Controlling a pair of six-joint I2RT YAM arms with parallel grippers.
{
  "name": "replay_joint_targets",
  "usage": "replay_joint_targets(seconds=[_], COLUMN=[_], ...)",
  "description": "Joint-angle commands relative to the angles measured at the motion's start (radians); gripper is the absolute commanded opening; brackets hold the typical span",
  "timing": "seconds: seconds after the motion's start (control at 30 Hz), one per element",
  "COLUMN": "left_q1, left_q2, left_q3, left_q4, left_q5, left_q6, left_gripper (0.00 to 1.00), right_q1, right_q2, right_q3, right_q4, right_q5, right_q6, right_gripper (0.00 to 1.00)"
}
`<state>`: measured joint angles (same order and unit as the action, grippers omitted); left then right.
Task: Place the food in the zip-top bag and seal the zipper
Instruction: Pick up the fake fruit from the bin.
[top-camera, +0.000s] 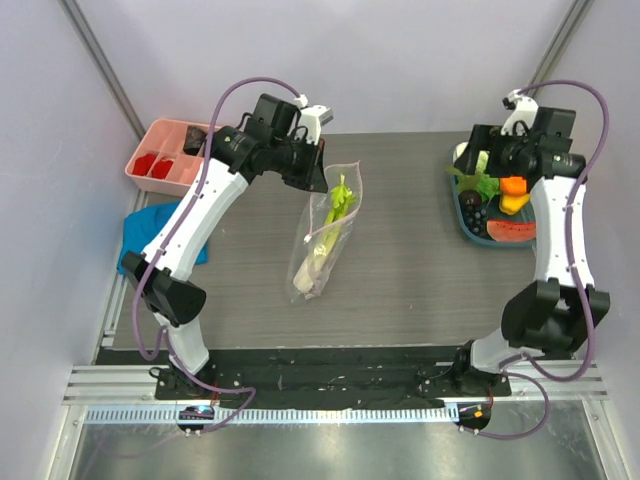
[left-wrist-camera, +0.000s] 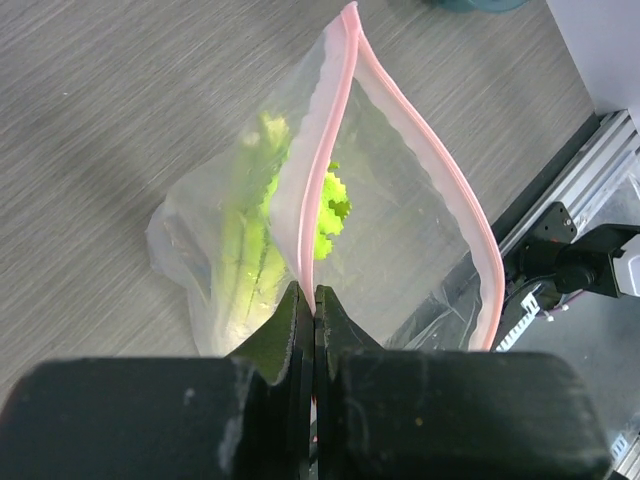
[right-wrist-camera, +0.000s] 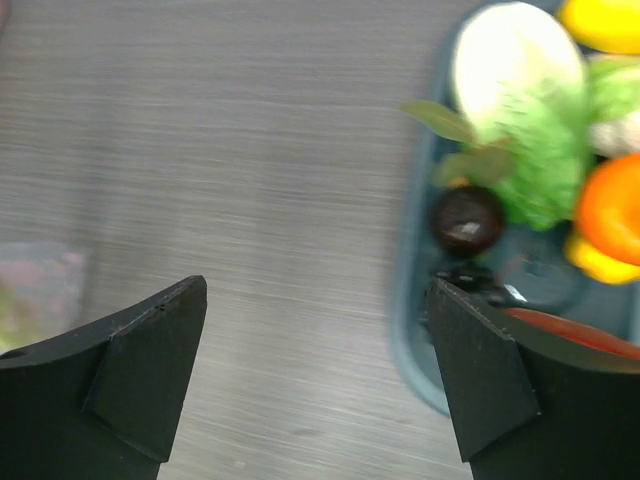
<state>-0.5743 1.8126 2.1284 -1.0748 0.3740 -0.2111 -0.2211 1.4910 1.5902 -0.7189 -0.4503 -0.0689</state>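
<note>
My left gripper (top-camera: 318, 180) is shut on the mouth edge of the zip-top bag (top-camera: 322, 240) and holds it up, so it hangs to the table. Its jaws (left-wrist-camera: 315, 300) pinch the pink zipper (left-wrist-camera: 330, 140), and the mouth gapes to the right. A green-white celery stalk (left-wrist-camera: 250, 250) lies inside the bag (left-wrist-camera: 400, 230). The rest of the food sits in a teal tray (top-camera: 465, 215) at the right: cabbage (right-wrist-camera: 530, 170), an orange (right-wrist-camera: 610, 215), a watermelon slice (top-camera: 512, 230) and a dark fruit (right-wrist-camera: 466, 218). My right gripper (right-wrist-camera: 320, 330) hangs open and empty over the tray's left rim (right-wrist-camera: 410, 300).
A pink compartment tray (top-camera: 165, 155) with red and dark pieces stands at the back left, and a blue cloth (top-camera: 150, 230) lies in front of it. White walls close in the table's sides. An aluminium rail (top-camera: 330, 385) runs along the near edge.
</note>
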Motion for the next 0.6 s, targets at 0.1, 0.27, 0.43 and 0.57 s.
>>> replay_joint_targets(seconds=[0.1, 0.27, 0.43, 0.57], left_q1=[-0.001, 0.001, 0.001, 0.004], left_q2=[0.007, 0.013, 0.022, 0.027], left_q3=[0.053, 0.054, 0.054, 0.057], left_q4=[0.018, 0.021, 0.019, 0.016], left_q5=[0.0, 0.003, 0.011, 0.022], left_q6=[-0.022, -0.027, -0.025, -0.027], left_gripper=[0.0, 0.0, 0.0, 0.0], right_q1=[-0.179, -0.253, -0.265, -0.267], right_q2=[0.205, 0.365, 0.46, 0.521], right_q3=[0.244, 0.349, 0.363, 0.367], right_q4=[-0.122, -0.163, -0.126, -0.059], right_q5=[0.079, 0.102, 0.148, 0.194], right_q6=[-0.221, -0.148, -0.074, -0.037], right_gripper=[0.96, 0.96, 0.97, 0.98])
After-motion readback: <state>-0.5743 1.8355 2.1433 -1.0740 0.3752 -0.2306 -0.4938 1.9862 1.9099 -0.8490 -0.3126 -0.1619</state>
